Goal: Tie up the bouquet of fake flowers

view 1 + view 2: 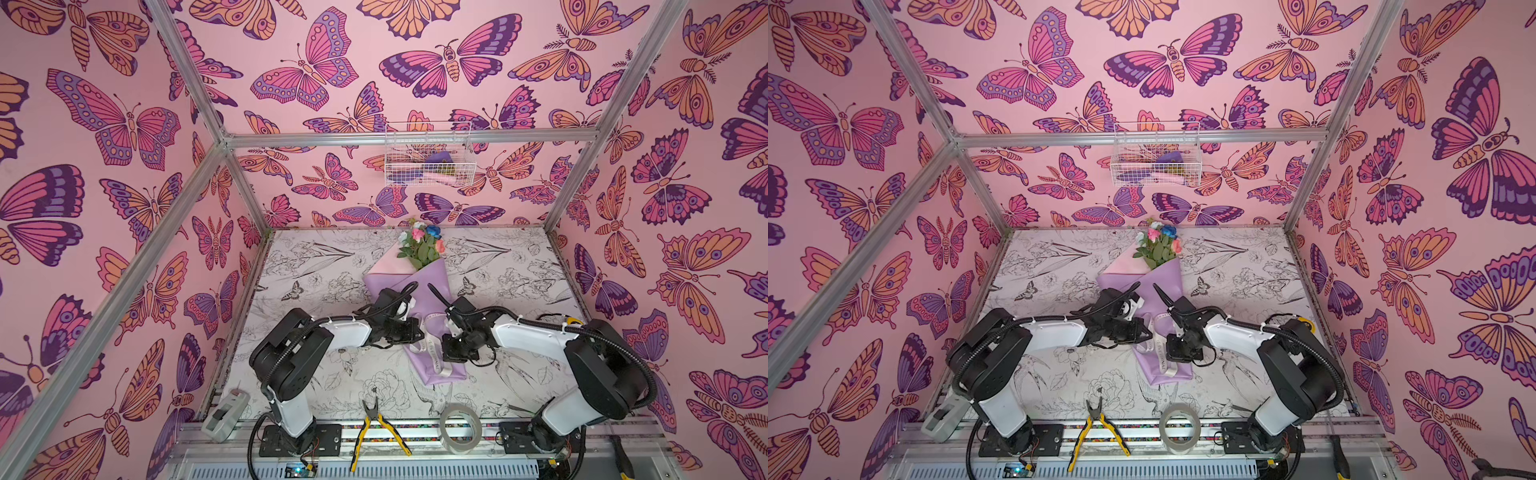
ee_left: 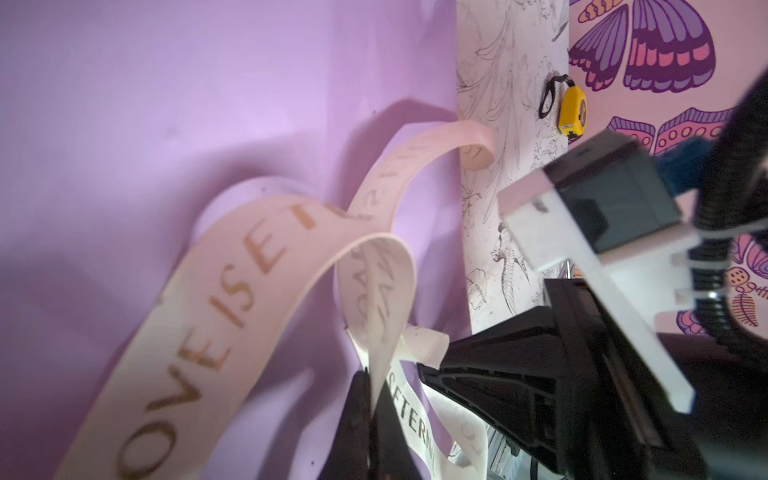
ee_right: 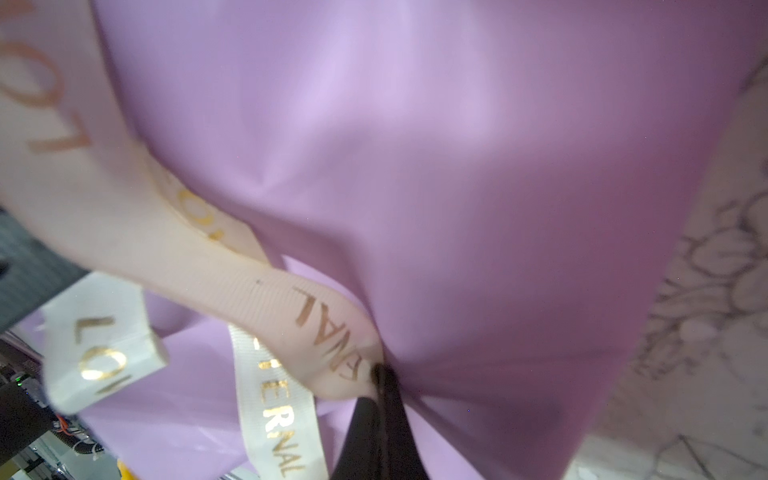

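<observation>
On the counter (image 1: 332, 266), near the bouquet's (image 1: 432, 272) narrow end, we log left jaws and right jaws each pinching ribbon (image 2: 232, 291); loops slack, knot unfinished.

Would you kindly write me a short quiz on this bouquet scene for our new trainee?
1. True or false: the left gripper and the right gripper are each shut on the ribbon.
2. The bouquet lies with its fake flowers toward: A the far wall; B the arm bases; C the left wall.
3. Which yellow-handled tool lies left of the tape roll in both top views?
Key: 1 true; 2 A; 3 the pliers.
</observation>
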